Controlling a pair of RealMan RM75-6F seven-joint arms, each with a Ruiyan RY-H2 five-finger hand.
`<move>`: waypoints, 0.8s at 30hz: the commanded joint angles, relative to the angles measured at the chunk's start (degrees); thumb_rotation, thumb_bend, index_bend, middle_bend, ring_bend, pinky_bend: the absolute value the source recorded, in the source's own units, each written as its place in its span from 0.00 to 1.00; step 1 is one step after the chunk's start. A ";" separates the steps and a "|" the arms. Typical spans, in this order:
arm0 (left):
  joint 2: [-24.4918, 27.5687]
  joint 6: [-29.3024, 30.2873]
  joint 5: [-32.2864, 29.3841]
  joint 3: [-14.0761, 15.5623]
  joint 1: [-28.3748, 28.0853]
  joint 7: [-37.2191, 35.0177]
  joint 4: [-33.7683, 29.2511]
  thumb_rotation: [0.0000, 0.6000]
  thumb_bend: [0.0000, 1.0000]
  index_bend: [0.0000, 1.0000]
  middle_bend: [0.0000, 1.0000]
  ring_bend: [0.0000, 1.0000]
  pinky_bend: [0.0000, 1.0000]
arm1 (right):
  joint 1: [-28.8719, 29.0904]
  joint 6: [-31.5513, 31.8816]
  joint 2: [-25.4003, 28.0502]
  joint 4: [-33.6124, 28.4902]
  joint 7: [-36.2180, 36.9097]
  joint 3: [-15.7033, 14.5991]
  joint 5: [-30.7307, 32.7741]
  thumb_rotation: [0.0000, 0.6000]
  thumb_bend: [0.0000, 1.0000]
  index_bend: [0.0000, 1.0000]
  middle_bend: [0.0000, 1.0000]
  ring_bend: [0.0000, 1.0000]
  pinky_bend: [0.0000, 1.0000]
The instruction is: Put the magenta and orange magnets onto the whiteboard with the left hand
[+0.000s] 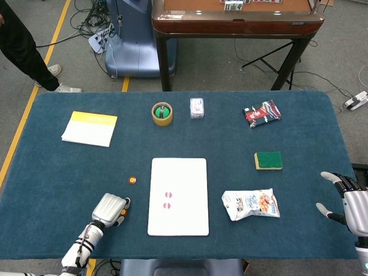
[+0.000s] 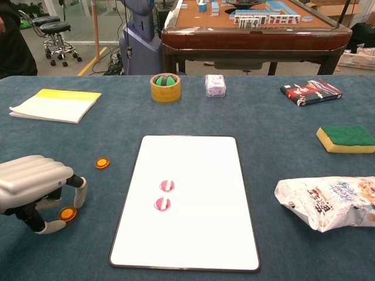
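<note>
The whiteboard (image 1: 178, 172) (image 2: 187, 158) lies flat in the middle of the table with two magenta magnets (image 1: 167, 200) (image 2: 164, 194) on its lower left part. One orange magnet (image 1: 132, 180) (image 2: 102, 163) lies on the cloth left of the board. My left hand (image 1: 109, 210) (image 2: 32, 181) sits low at the front left, fingers curled. It pinches a second orange magnet (image 1: 122, 213) (image 2: 67, 213) between thumb and a finger, right at the table surface. My right hand (image 1: 345, 198) hovers at the right table edge, fingers spread and holding nothing.
A yellow notepad (image 1: 89, 127) lies at the back left. A tape roll (image 1: 162, 113) and a small box (image 1: 196, 107) stand behind the board. To the right are a red packet (image 1: 261, 112), a green sponge (image 1: 268, 160) and a snack bag (image 1: 250, 204).
</note>
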 commanded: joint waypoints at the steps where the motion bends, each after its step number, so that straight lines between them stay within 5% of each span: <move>1: -0.08 -0.18 -0.03 -0.12 0.12 0.12 0.14 1.00 0.31 0.57 1.00 1.00 1.00 | 0.00 0.02 0.00 0.01 0.02 0.00 -0.01 1.00 0.06 0.26 0.32 0.31 0.42; 13: 0.55 -0.09 1.33 -1.66 0.03 0.50 -1.82 1.00 0.31 0.64 1.00 1.00 1.00 | -0.03 0.15 -0.03 -0.01 -0.09 -0.08 -0.19 1.00 0.06 0.26 0.32 0.31 0.42; 24: 0.75 -0.27 0.23 -7.33 -4.68 6.70 -7.20 1.00 0.31 0.64 1.00 1.00 1.00 | -0.63 1.64 0.26 0.12 0.97 -0.23 -1.07 1.00 0.06 0.26 0.32 0.31 0.42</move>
